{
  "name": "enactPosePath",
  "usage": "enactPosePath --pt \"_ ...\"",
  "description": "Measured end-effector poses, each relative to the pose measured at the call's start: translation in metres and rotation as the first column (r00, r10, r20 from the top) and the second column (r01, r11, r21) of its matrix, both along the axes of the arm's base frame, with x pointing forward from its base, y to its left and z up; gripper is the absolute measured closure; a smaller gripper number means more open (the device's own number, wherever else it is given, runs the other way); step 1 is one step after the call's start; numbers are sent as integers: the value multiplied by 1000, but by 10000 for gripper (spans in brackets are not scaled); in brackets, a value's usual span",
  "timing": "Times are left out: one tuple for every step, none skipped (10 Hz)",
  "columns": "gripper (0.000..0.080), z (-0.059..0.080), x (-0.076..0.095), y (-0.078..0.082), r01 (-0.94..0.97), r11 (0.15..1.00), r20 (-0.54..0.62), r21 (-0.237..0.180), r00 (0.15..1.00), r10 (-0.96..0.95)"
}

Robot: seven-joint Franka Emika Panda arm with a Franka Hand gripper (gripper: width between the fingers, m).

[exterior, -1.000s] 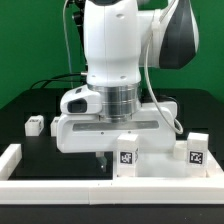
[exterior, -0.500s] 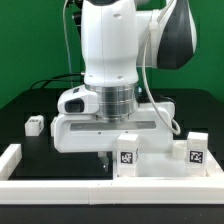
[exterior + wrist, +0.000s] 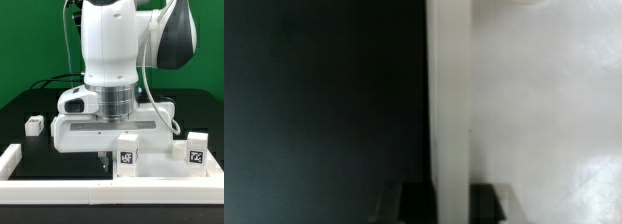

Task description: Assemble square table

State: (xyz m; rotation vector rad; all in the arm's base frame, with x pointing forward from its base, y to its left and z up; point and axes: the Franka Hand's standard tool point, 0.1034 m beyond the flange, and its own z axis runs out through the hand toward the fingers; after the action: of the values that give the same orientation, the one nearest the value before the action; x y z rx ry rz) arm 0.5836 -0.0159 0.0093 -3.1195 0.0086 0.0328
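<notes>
Leftmost in the exterior view, a small white leg [image 3: 33, 124] lies on the black table [image 3: 40, 100], at mid-height near the frame's left edge. Below it a long white rail [image 3: 60, 188] turns the lower left corner and runs along the bottom of the frame.

At the centre, the white arm [image 3: 110, 50] fills the frame from the top down, its wide hand hanging level over the table. The gripper [image 3: 103, 160] points straight down, with its dark tips low, close to the table and just above the rail.

From the wrist view, the claw is set narrow. One dark finger [image 3: 416, 203] stands on each side of a pale upright edge and both press against it. That edge belongs to the tabletop [image 3: 544, 120], whose blurred white face spreads away from one side of it, while bare black table lies on the other side.

Right of the fingers in the exterior view, a white mass sits in the lower right of the frame, against the rail. At its front stand a middle leg [image 3: 126, 156] and a right leg [image 3: 196, 152], each showing a black-and-white tag. I cannot tell where the tabletop ends and these blocks begin.
</notes>
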Motion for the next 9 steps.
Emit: enactPosePath --pt "742 1 -3 -5 -67 998 0 2 998 67" --pt "742 1 -7 -11 -123 992 0 2 992 123" --pt "742 0 -8 -19 -183 983 6 -1 983 183" --pt "742 0 -7 -25 -239 971 12 -5 971 239" --pt "742 0 -4 -31 -378 926 16 -10 925 379" --pt "742 0 -5 -32 -406 914 15 -12 914 406" --pt "742 0 -5 -33 -467 884 12 -17 884 467" --pt "742 0 -4 -34 -524 852 7 -20 852 524" --pt "742 1 0 -34 -658 752 -15 -35 753 658"
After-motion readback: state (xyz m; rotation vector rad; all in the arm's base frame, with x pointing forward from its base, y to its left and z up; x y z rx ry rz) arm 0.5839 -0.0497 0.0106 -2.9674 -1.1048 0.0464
